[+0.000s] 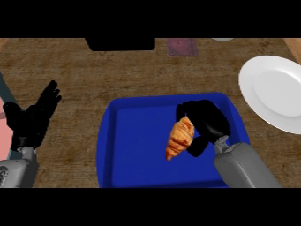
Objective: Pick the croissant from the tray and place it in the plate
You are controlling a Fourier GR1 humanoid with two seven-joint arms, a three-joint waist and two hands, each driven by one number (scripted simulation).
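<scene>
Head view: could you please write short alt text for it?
The robot's right hand curls around a croissant over a blue tray. A white plate sits to the right, and the left hand rests open at the left.

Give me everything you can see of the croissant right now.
The croissant is golden-orange with ridged, flaky-looking bands, long and tapering toward its lower tip. It stands nearly lengthwise over the blue tray, right of the tray's middle. The right hand curls round its upper and right side; whether it still touches the tray is unclear.
</scene>
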